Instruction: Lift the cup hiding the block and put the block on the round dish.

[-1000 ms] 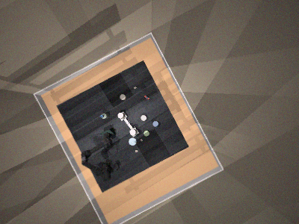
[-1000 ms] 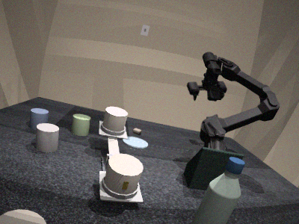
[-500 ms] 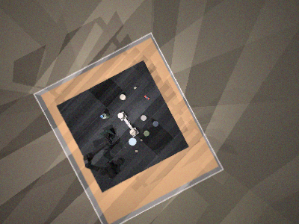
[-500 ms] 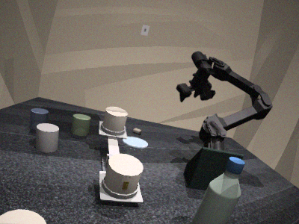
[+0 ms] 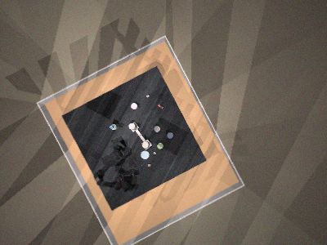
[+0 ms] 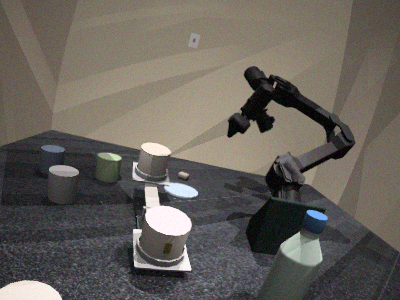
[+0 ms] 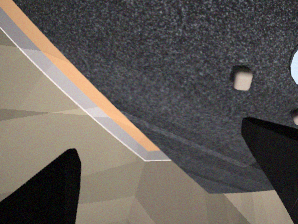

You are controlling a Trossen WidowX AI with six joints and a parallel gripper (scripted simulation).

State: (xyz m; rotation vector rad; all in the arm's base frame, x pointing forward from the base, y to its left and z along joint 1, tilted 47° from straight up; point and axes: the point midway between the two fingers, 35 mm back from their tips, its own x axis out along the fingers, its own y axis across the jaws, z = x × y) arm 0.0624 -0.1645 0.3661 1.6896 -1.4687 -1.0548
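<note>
Two pale cups stand on the ends of the balance [image 5: 140,135] [image 6: 152,196]. The near cup [image 6: 165,235] [image 5: 132,126] has a small yellow-brown mark on its side; the far cup [image 6: 154,160] [image 5: 145,144] stands by the dish. No block shows under either cup; their insides are hidden. I cannot tell whether the balance tilts. The light blue round dish [image 5: 145,155] [image 6: 181,190] [image 7: 295,67] lies flat and bare on the table beside the far end. My gripper [image 6: 252,127] [image 7: 164,141] is open and empty, high above the table, on the arm's side of the balance.
A blue cup [image 6: 52,160] [image 5: 170,135], a green cup [image 6: 108,167] [image 5: 160,145] and a grey cup [image 6: 63,184] [image 5: 157,129] stand beyond the balance. A small beige piece [image 7: 243,80] lies near the dish. A dark green box [image 6: 282,227] and a blue-capped bottle [image 6: 296,260] stand near the arm.
</note>
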